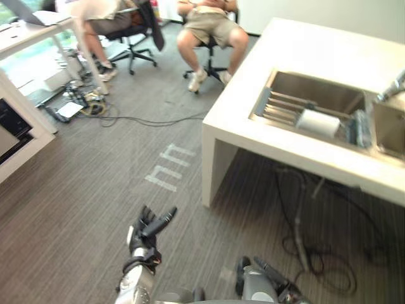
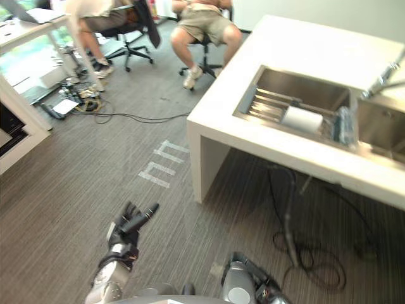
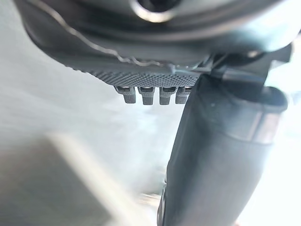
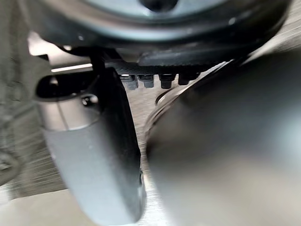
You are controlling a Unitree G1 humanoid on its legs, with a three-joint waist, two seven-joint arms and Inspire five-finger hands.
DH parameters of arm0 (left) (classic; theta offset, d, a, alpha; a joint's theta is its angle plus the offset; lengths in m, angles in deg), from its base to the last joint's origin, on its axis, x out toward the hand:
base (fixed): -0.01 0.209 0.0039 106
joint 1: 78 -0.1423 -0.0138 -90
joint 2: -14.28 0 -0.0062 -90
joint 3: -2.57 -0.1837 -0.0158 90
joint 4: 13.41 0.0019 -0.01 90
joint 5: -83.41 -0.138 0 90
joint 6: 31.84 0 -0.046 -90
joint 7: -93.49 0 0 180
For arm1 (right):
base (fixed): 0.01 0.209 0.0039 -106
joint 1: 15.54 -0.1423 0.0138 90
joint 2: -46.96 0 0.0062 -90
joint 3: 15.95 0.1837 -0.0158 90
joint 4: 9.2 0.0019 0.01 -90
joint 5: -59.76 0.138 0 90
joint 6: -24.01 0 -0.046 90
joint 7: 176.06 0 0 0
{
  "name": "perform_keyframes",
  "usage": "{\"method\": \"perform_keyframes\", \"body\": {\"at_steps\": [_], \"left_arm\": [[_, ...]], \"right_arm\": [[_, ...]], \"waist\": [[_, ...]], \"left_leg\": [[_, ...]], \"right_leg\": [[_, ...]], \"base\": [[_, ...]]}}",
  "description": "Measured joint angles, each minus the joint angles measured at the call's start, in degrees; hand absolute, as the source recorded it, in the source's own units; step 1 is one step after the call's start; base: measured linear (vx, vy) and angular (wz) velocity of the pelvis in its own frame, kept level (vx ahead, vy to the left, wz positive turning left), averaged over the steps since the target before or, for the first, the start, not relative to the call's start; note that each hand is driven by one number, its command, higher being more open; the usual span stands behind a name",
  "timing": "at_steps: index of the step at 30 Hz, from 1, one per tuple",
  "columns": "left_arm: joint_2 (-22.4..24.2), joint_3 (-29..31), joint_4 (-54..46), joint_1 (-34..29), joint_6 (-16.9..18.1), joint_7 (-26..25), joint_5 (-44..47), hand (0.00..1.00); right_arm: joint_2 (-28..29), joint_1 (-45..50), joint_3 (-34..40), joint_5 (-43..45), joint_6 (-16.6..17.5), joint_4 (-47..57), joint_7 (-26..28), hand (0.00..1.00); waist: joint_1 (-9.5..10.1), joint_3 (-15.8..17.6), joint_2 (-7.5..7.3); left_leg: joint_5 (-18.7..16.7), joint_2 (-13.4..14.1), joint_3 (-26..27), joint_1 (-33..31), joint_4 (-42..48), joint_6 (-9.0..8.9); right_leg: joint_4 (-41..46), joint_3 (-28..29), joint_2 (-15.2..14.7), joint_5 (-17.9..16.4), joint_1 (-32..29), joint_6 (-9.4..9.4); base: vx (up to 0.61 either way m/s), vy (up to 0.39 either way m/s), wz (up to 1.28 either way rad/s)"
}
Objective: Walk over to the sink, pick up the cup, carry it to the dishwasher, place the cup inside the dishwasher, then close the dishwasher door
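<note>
Grey carpet ahead with pale tape marks (image 1: 169, 167); far across it, a person (image 1: 209, 28) on an office chair. The white bench (image 1: 304, 152) stands off to the right. The cup (image 1: 318, 122) lies on its side in the sink (image 1: 316, 88), well apart from both hands. The left hand (image 1: 149, 229) and right hand (image 1: 269, 278) hang low, fingers relaxed, holding nothing.

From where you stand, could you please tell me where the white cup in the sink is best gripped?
Probably round the middle of its body, coming from above. The cup lies on its side on the rack inside the sink, so the basin walls block a sideways approach, and its round side faces up.
</note>
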Motion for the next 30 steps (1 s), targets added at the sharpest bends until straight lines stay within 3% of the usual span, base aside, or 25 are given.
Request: {"method": "perform_keyframes", "body": {"at_steps": [1,7,11,13,15,18,19,22,23,24,25,28,29,30], "left_arm": [[-3.54,-1.56,-12.18,3.14,-4.63,5.21,-0.96,1.00],[-3.42,-2.38,-12.23,3.25,-4.62,4.84,-0.94,1.00],[-3.38,-5.99,-12.23,5.09,-4.68,2.97,-0.91,1.00],[-3.21,-8.96,-12.24,7.46,-4.69,2.31,-0.86,1.00],[-3.01,-9.49,-12.33,9.28,-4.68,1.92,-0.85,1.00],[-3.21,-9.41,-12.57,12.47,-4.47,-0.41,-0.94,1.00],[-3.43,-9.24,-13.26,12.89,-4.24,-1.19,-0.93,1.00],[-3.59,-7.97,-13.44,13.75,-4.12,-1.84,-0.90,1.00],[-3.63,-6.05,-13.50,13.75,-4.12,-2.32,-0.74,1.00],[-3.69,-5.24,-13.74,13.75,-4.10,-2.32,-0.59,1.00],[-4.18,-4.07,-15.04,13.69,-4.01,-2.33,-0.31,1.00],[-6.42,-3.84,-18.57,13.71,-2.85,-1.79,-0.31,1.00],[-6.36,-3.83,-20.92,13.72,-2.28,-0.81,-0.34,1.00],[-6.20,-3.82,-21.69,13.52,-2.16,-0.55,-0.35,1.00]], "right_arm": [[-1.34,0.46,1.52,-0.57,-2.00,-2.10,2.89,1.00],[-1.34,0.60,1.19,-0.52,-1.90,-2.15,2.95,1.00],[-0.89,1.27,1.22,0.38,-1.20,-2.13,2.97,1.00],[0.70,3.08,4.48,0.49,-0.68,-2.13,3.20,1.00],[1.61,3.63,5.89,0.64,-0.11,-2.10,4.18,1.00],[1.41,3.74,5.76,0.64,-0.18,-2.10,5.23,1.00],[1.45,3.85,5.12,0.60,-0.09,-2.13,5.41,1.00],[-0.01,3.40,4.35,0.33,0.42,-2.41,5.45,1.00],[-1.01,3.03,4.10,0.31,0.70,-2.31,5.48,1.00],[-1.22,2.95,4.10,0.32,0.82,-2.13,5.52,1.00],[-1.62,2.60,4.06,0.28,1.28,-1.73,5.75,1.00],[-2.92,1.17,4.15,-0.72,1.18,-1.43,6.68,1.00],[-3.34,0.48,4.27,-1.00,0.68,-1.99,6.97,1.00],[-3.42,0.37,4.36,-1.32,0.45,-2.17,7.12,1.00]], "waist": [[-0.27,-1.51,2.23],[-0.35,-1.58,2.07],[-1.37,-1.57,1.51],[-2.73,-1.86,0.97],[-3.75,-2.26,0.35],[-3.93,-3.52,1.05],[-4.13,-4.42,1.11],[-4.81,-4.09,1.27],[-4.60,-3.69,1.82],[-4.07,-3.70,1.90],[-3.25,-3.71,1.87],[-3.11,-3.73,1.81],[-3.11,-4.36,2.99],[-2.93,-4.45,3.03]], "left_leg": [[-2.06,4.50,-1.09,2.61,-1.26,-1.07],[-2.05,4.41,0.16,2.90,-1.29,-1.07],[-2.23,3.77,1.34,2.84,-1.28,-0.71],[-4.27,3.70,1.97,3.59,-0.90,1.34],[-5.66,4.28,3.51,4.29,0.26,0.91],[-10.09,6.89,4.21,3.08,5.48,-0.50],[-9.90,8.36,5.24,2.12,7.75,-1.91],[-7.39,11.19,10.71,-4.38,24.99,-1.40],[-4.03,12.35,10.75,-7.55,34.67,-1.93],[-4.36,12.19,10.86,-8.43,36.44,-2.27],[-7.05,10.98,10.88,-9.79,35.38,-3.22],[-8.20,7.99,10.62,-12.41,22.28,-3.47],[-1.13,6.74,8.82,-12.61,9.26,-3.33],[3.10,6.43,8.91,-11.86,7.34,-1.29]], "right_leg": [[-7.50,-1.78,5.50,0.76,5.61,-1.19],[-6.89,-1.02,5.52,0.84,5.11,-1.13],[-4.17,0.13,4.52,0.00,3.40,-0.92],[1.23,-0.21,3.01,-3.36,2.28,-0.68],[6.05,-0.58,1.94,-6.65,0.99,-0.49],[10.94,-1.63,3.23,-11.83,0.21,-1.55],[10.87,-2.59,4.23,-13.35,0.30,-2.19],[9.89,-4.33,4.84,-15.20,3.46,-2.84],[7.16,-4.04,5.76,-15.41,7.47,-3.08],[6.21,-3.38,5.81,-15.40,8.62,-3.11],[4.69,-2.21,5.50,-15.35,10.29,-3.07],[2.78,-1.44,4.27,-15.12,11.67,-2.68],[2.71,-1.41,4.20,-15.08,11.79,-2.42],[2.69,-1.18,4.16,-15.12,12.03,-1.94]], "base": [[0.09,-0.089,0.08],[0.00,0.002,-0.07],[-0.03,0.017,-0.13],[-0.05,-0.011,0.15],[0.02,-0.058,0.06],[0.15,-0.106,0.00],[0.27,-0.135,0.20],[0.35,-0.157,0.20],[0.34,-0.102,-0.12],[0.38,-0.052,-0.39],[0.22,-0.019,-0.41],[0.26,0.027,-0.18],[0.24,0.090,-0.09],[0.25,0.101,-0.12]]}}
